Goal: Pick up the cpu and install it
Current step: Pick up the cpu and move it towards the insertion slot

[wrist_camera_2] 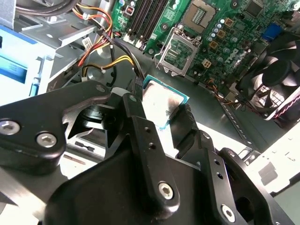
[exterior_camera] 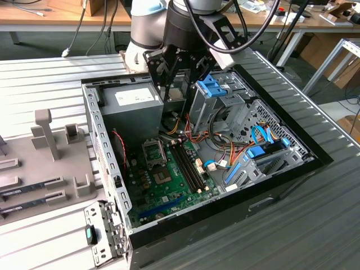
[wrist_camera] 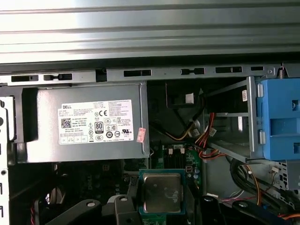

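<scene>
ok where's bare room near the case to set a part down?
Ribbed tabletop on the exterior view's right of the case; also the patch bordered by grey fixture tray, case and arm. Crowded inside: cables beside the drive cage, gripper holding the cpu overhead.

One cpu, one power supply, one fan, one case.

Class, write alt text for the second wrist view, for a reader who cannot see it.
The gripper holds the cpu, a small silvery square chip, by two opposite edges. Beyond it lie the green motherboard with a metal-framed socket, and a black fan.
</scene>
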Robot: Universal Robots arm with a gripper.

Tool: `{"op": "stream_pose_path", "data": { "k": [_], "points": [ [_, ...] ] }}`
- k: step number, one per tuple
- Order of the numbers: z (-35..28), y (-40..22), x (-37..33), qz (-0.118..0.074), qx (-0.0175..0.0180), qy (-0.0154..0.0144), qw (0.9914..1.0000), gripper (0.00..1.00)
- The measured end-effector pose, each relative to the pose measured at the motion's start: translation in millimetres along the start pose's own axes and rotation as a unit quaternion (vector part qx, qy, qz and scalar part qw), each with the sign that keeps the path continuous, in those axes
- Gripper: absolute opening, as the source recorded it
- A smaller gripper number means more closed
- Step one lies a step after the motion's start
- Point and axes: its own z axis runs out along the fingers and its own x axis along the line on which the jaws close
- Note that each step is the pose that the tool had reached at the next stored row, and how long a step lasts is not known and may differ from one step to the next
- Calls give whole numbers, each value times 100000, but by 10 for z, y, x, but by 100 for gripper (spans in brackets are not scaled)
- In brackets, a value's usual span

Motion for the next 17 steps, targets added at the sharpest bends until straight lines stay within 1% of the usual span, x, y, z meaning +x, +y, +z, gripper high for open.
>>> {"op": "stream_pose_path", "data": {
  "k": [7,12,17],
  "points": [
    [9,-6,-53,1,3,0,100000,47],
    [18,-12,-113,-1,-2,-2,100000,47],
    [25,-16,-155,-1,-2,-2,100000,47]
  ]
}}
